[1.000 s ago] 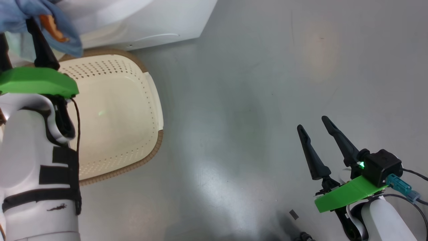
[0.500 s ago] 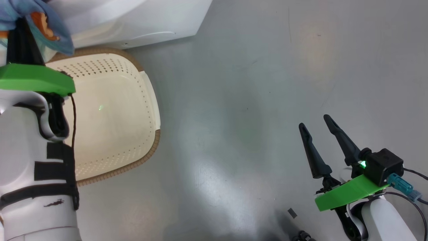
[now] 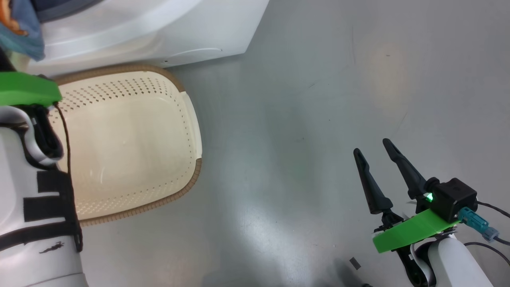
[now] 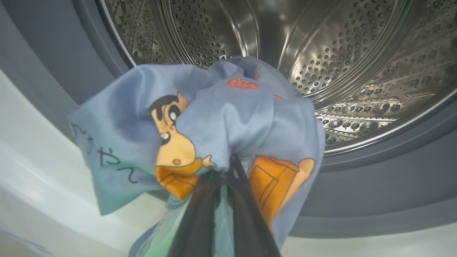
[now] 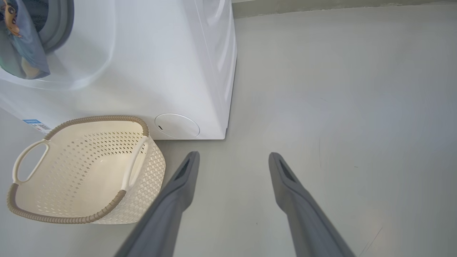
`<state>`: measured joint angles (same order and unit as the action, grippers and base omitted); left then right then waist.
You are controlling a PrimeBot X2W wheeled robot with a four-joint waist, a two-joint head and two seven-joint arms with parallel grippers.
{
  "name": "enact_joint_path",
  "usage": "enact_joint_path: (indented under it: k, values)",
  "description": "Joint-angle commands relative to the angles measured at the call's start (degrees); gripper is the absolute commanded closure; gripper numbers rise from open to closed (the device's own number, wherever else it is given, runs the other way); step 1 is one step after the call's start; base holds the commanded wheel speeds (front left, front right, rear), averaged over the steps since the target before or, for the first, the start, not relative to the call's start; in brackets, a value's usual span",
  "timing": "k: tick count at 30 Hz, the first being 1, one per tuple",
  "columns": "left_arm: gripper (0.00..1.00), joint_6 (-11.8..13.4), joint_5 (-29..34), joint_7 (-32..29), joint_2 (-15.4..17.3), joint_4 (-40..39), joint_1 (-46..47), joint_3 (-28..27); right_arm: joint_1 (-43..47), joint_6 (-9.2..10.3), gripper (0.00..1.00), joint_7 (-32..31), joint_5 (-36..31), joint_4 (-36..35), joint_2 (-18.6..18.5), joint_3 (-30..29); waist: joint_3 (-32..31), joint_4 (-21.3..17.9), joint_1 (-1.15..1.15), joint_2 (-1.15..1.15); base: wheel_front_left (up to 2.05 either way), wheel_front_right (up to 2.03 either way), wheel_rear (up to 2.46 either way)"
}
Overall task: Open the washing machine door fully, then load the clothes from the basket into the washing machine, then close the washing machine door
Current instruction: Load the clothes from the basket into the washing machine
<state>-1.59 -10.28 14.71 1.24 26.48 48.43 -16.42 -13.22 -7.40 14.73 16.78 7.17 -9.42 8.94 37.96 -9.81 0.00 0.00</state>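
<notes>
My left gripper (image 4: pixel 225 171) carries the clothes (image 4: pixel 228 114) farther up and left, now at the mouth of the washing machine drum (image 4: pixel 357 64); my head camera pans, shifting the basket (image 3: pixel 190 119) rightward.

Washing machine: one white washing machine (image 5: pixel 142 71).
Drum: one perforated steel drum (image 4: pixel 357 53).
Basket: one cream basket (image 5: pixel 150 171).
Basket handles: two, a left handle (image 5: pixel 30 157) and a right handle (image 5: pixel 135 162) in the right wrist view.
Clothes: one bundle of blue clothes (image 4: pixel 221 117).
Pincers: two, the left pincer (image 4: pixel 225 171) and the right pincer (image 5: pixel 234 157).
Round flap: one round flap (image 5: pixel 177 126) low on the machine's front.
Label sticker: one blue label sticker (image 5: pixel 34 123).
</notes>
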Motion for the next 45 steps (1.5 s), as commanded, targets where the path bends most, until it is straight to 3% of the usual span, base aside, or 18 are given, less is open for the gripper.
enact_joint_path:
  k: [1, 7, 24, 36, 42, 45]
  values:
    - [1.00, 0.46, 1.11, 0.29, 1.70, -1.34, -0.26, -0.33, 1.12, -0.09, 0.00, 0.27, 0.08, -0.85, -0.29, 1.61, -0.33, -0.08, 0.00, 0.00, 0.00, 0.00, 0.00]
    - [1.00, 0.64, 3.72, 0.29, 4.28, 2.48, 3.71, 1.34, 1.42, -0.09, 0.00, 0.27, 0.45, -0.55, 0.30, 2.50, -0.88, -1.65, 0.00, 0.00, 0.00, 0.00, 0.00]
    - [1.00, 2.65, 6.30, -0.86, 12.58, 22.79, 23.35, 4.00, 3.88, -0.09, 0.00, 0.27, 1.22, 0.67, 2.20, 4.54, -1.50, -7.48, 0.00, 0.00, 0.00, 0.00, 0.00]
    - [1.00, 1.17, 7.68, -0.25, 15.82, 33.43, 32.37, 7.04, 7.26, -0.09, 0.00, 0.27, 1.25, 0.55, 1.37, 5.29, -0.76, -9.99, 0.00, 0.00, 0.00, 0.00, 0.00]
    - [1.00, -0.07, 6.20, 0.16, 16.32, 34.89, 37.85, 6.80, 8.43, -0.09, 0.00, 0.27, 1.39, -0.34, 1.53, 4.81, 1.65, -10.48, 0.00, 0.00, 0.00, 0.00, 0.00]
    - [1.00, -0.45, 5.19, 0.25, 16.24, 29.80, 38.97, 5.98, 8.09, -0.09, 0.00, 0.27, 1.38, -0.71, 2.00, 4.78, 2.82, -10.53, 0.00, 0.00, 0.00, 0.00, 0.00]
